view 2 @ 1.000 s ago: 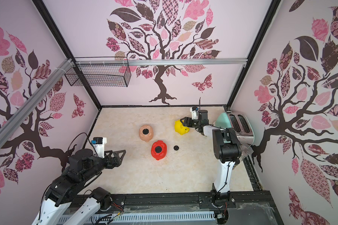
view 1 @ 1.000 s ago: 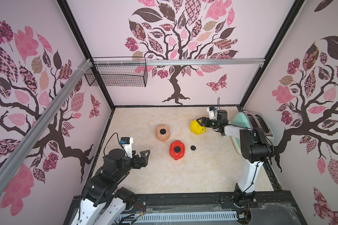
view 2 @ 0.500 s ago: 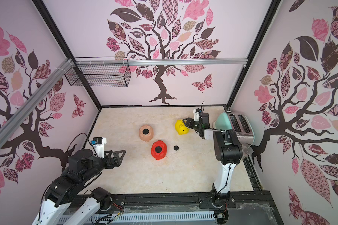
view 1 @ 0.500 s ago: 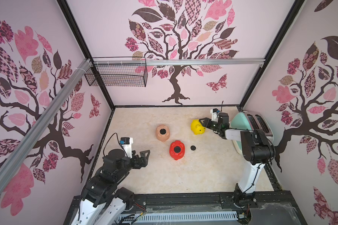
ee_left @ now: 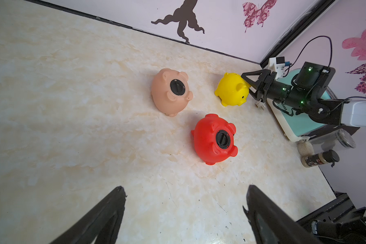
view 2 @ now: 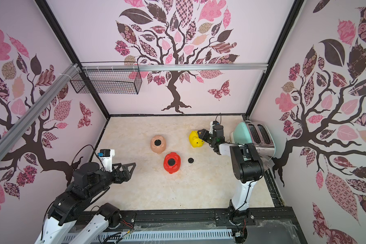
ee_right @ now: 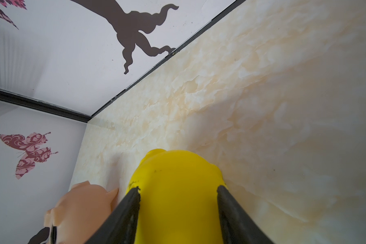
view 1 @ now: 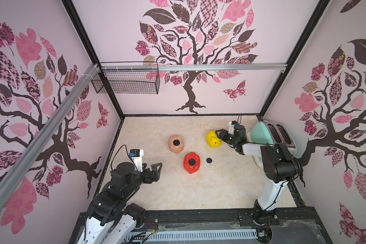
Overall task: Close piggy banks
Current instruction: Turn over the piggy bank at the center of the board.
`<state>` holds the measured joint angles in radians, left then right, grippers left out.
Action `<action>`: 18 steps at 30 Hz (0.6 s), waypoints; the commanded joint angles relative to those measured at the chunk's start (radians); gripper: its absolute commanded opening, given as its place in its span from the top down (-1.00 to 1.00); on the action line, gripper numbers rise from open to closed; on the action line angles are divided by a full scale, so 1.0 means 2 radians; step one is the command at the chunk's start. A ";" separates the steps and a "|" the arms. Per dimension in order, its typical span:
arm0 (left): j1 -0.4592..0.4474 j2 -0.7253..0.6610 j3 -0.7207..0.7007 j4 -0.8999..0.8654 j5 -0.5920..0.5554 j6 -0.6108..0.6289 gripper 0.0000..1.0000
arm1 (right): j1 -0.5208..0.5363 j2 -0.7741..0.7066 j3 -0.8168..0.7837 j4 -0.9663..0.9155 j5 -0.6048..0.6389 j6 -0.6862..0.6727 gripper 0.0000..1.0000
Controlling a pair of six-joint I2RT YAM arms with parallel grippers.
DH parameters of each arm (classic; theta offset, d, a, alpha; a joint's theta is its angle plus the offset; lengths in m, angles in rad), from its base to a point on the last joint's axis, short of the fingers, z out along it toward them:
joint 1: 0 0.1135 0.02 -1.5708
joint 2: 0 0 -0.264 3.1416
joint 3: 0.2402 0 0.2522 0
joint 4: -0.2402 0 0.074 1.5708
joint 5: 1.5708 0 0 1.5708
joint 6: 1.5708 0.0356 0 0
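Nearest, at 7 o'clock on the glossy, cream marble-patterned tabletop (view 1: 178,190), the left gripper (ee_left: 184,190) is held over the surface. Its black wedge-shaped fingers are spread wide apart, and nothing is gripped between them.

Near the centre, a smooth, round red plastic piggy bank (view 1: 191,162) is laid belly up, its stubby legs pointing upward. A ribbed black round plug (ee_left: 223,138) is seated in its belly hole. At 3 o'clock of it, close by but apart, a loose flat black disc plug (view 1: 209,160) is left lying on the tabletop.

At 11 o'clock of the red one, a matte peach-pink plastic piggy bank (view 1: 176,144) is likewise turned belly up, with a second black plug (ee_left: 177,87) fitted in its hole.

Farther off, at 2 o'clock, a shiny yellow plastic piggy bank (view 1: 213,142) is flanked at its head end by the right gripper (ee_right: 178,188). The two black fingers are set on either side of the rounded body, but whether they are clamped on it cannot be told. Its belly hole is hidden.

At 3 o'clock of that, a mint-green toaster (view 1: 260,133) with a chrome slotted top is placed by the wall. Farthest, at 11 o'clock, a black wire-mesh basket (view 1: 127,84) is hung on the wall.
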<state>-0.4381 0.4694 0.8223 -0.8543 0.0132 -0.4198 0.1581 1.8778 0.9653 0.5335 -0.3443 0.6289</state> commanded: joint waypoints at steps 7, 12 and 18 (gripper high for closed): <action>0.000 -0.003 -0.005 0.009 0.006 0.004 -0.83 | 0.005 -0.003 -0.018 -0.018 0.011 -0.008 -0.17; 0.000 -0.004 -0.004 0.009 0.006 0.004 -0.83 | 0.002 0.007 -0.026 -0.011 0.027 0.005 -0.09; 0.000 -0.003 -0.004 0.009 0.006 0.004 -0.83 | -0.008 0.021 -0.034 0.001 0.029 0.017 0.03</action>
<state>-0.4381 0.4694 0.8223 -0.8543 0.0135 -0.4198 0.1516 1.8759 0.9253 0.6151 -0.3176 0.6548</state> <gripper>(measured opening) 0.916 0.489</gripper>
